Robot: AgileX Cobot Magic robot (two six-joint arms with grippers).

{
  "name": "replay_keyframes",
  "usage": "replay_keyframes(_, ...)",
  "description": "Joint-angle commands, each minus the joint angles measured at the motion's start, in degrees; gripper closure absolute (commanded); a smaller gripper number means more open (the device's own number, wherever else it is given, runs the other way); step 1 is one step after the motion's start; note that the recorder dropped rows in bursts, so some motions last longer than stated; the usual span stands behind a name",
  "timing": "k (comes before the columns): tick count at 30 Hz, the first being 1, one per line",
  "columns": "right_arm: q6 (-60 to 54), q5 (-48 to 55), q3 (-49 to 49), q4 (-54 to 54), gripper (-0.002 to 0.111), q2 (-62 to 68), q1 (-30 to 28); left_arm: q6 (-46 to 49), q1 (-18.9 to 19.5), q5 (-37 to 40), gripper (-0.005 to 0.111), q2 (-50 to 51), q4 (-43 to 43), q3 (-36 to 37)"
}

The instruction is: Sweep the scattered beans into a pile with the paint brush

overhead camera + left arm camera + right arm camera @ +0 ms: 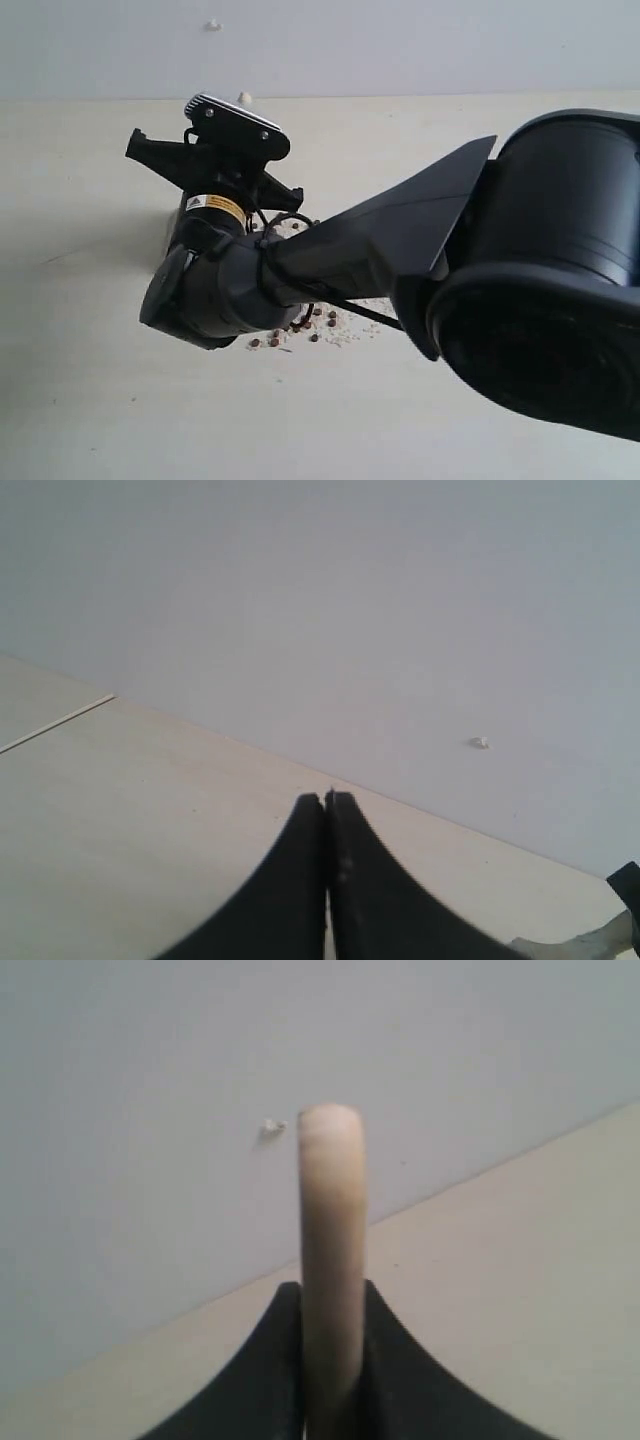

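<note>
1. The right fingers [400, 1380] are clamping the paint brush [331, 1220] by its pale wooden handle. One black finger is pressing on each side, and the handle's rounded end is sticking out past the fingertips, showing against the wall [150, 1160].
2. In the exterior view the right arm [400, 240] is extending from the right side toward the middle of the surface [100, 400]. Its wrist is blocking the brush's ferrule and bristles, so I cannot tell whether the bristles are touching the surface.
3. The beans [318, 320] are lying on the surface just beneath that wrist, well in from the far edge where the surface is meeting the wall.
4. They are showing as small reddish-brown dots mixed with pale grit [345, 328], sitting close together in one loose patch. The arm is hiding part of the patch, so I cannot tell how far it is spreading or whether it is forming a mound.
5. The left fingers [290, 890] are pressing together with nothing between them. They are hanging above bare surface and pointing toward its far edge.
6. A small white speck [213, 24] is sitting on the wall above the far edge.
</note>
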Motion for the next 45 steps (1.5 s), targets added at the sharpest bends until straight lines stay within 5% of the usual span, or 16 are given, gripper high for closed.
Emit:
replay_keyframes(1, -7.2, -1.5, -0.5, 4.3, 0.108, -0.3, 0.0, 0.1, 0.1, 0.2, 0.107, 0.2, -0.2, 0.2)
replay_keyframes(23, -41.9, -5.2, -0.5, 22.6, 0.108, -5.3, 0.0, 0.1, 0.1, 0.2, 0.107, 0.2, -0.2, 0.2)
replay_keyframes(45, -40.8, -5.2, -0.5, 15.7, 0.108, -9.3, 0.0, 0.0, 0.1, 0.2, 0.107, 0.2, -0.2, 0.2)
